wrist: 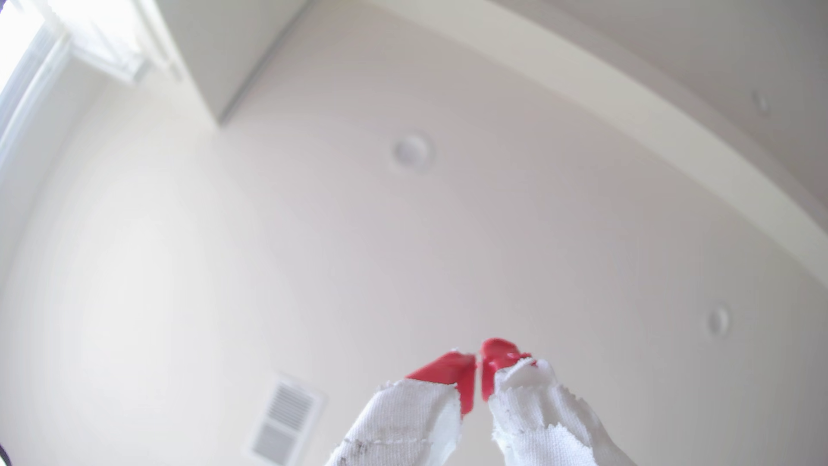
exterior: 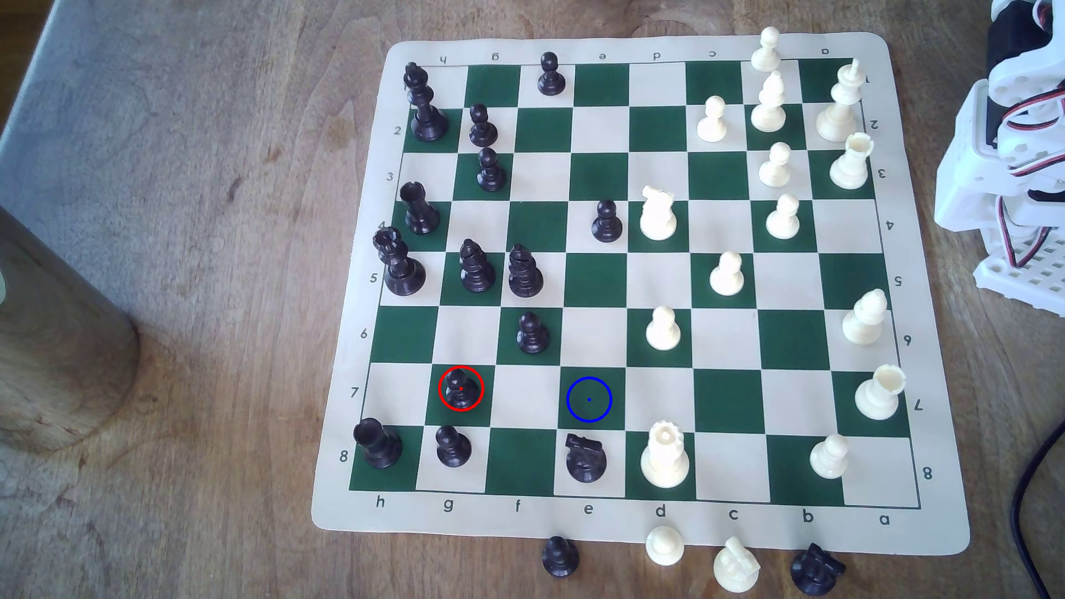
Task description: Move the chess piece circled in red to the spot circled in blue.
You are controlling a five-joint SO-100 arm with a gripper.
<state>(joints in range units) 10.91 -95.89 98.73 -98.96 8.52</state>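
Note:
The chess piece (exterior: 460, 389), a small black pawn ringed in red, stands on a dark green square in row 7 near the exterior view's lower left of the board (exterior: 945, 507). The spot (exterior: 588, 399), a green square with a blue ring and centre dot, lies two squares toward the exterior view's right in the same row and is bare. In the wrist view my gripper (wrist: 478, 358) points up at the ceiling, its red-tipped, cloth-wrapped fingers (wrist: 452, 372) pressed together with nothing between them. The folded white arm (exterior: 1014, 161) sits off the board at the exterior view's right edge.
A black knight (exterior: 585, 458) stands just below the spot, a white rook (exterior: 664, 455) beside it, a black pawn (exterior: 531, 333) diagonally above. Another black pawn (exterior: 453, 446) is below the circled one. Captured pieces (exterior: 735, 564) lie along the board's near edge. A metal cylinder (exterior: 52, 322) stands at the left.

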